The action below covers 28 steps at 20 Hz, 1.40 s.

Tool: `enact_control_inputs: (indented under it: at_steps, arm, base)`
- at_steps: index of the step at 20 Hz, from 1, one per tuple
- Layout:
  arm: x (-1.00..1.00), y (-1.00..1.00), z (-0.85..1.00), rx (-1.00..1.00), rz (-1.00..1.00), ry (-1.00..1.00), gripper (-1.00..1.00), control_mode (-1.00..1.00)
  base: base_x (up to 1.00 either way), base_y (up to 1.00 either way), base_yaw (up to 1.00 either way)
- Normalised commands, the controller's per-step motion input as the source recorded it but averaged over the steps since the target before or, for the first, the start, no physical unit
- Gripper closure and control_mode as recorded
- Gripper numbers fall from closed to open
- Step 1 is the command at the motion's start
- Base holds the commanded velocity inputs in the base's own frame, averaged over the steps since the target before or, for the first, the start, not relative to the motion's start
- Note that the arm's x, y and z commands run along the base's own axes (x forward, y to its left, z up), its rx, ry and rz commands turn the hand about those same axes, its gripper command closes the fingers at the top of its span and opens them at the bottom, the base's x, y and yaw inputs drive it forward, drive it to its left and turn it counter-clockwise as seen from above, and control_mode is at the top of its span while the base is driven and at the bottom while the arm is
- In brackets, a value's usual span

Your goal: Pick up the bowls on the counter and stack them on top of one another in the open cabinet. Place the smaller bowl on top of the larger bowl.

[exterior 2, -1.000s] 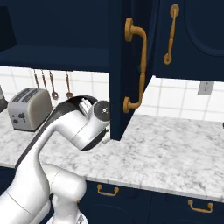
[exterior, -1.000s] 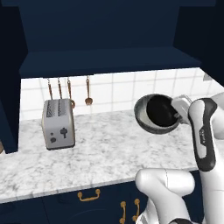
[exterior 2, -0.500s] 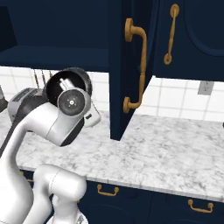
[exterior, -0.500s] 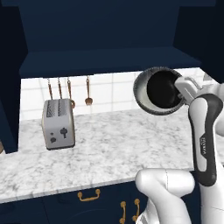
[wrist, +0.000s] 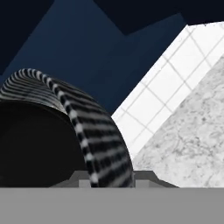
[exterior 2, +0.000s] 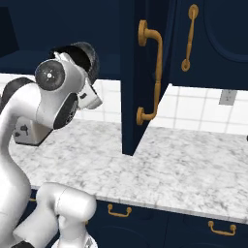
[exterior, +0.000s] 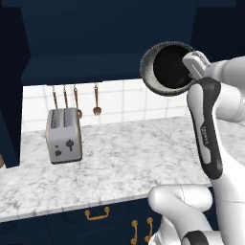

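Note:
My gripper is shut on the rim of the larger bowl, a wide round bowl with a dark grey ribbed outside, a speckled grey band inside the rim and a black hollow. I hold it tilted on edge, high above the counter, at the level of the open cabinet's dark shelf recess and in front of its right part. In the hand view the bowl's striped wall arches over my fingertips. From the right base the bowl peeks out behind my arm. The smaller black bowl is out of view.
A silver toaster stands at the counter's left, with brass utensils hanging on the tiled wall behind it. The cabinet's open navy door with a brass handle juts out over the counter to the right of my arm.
The arm has lifted the bowl from just above the counter up to the height of the cabinet recess, and the bowl's mouth has turned more toward the left base camera.

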Motion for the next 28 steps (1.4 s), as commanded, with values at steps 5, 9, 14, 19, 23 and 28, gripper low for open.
enact_control_inputs:
  at_steps: [5, 9, 14, 19, 23, 28]
  arm:
    - [0.81, 0.0, 0.23, 0.1, -0.2, 0.19, 1.0, -1.0]
    - [0.71, 0.0, -0.18, 0.14, -0.22, 0.12, 1.0, -1.0]
    - [0.92, -0.05, -0.28, 0.17, -0.24, 0.06, 1.0, -1.0]
    - [0.82, 0.0, -0.17, 0.08, -0.23, 0.0, -1.0, -1.0]
    - [-0.25, 0.03, 0.04, 0.0, -0.13, -0.12, -1.0, -1.0]
    - [-0.95, 0.19, -0.04, 0.01, -0.01, -0.28, -1.0, -1.0]
  base:
    - [0.0, 0.0, 0.0]
    - [0.0, 0.0, 0.0]
    - [0.0, 0.0, 0.0]
    - [0.0, 0.0, 0.0]
    - [0.0, 0.0, 0.0]
    - [0.0, 0.0, 0.0]
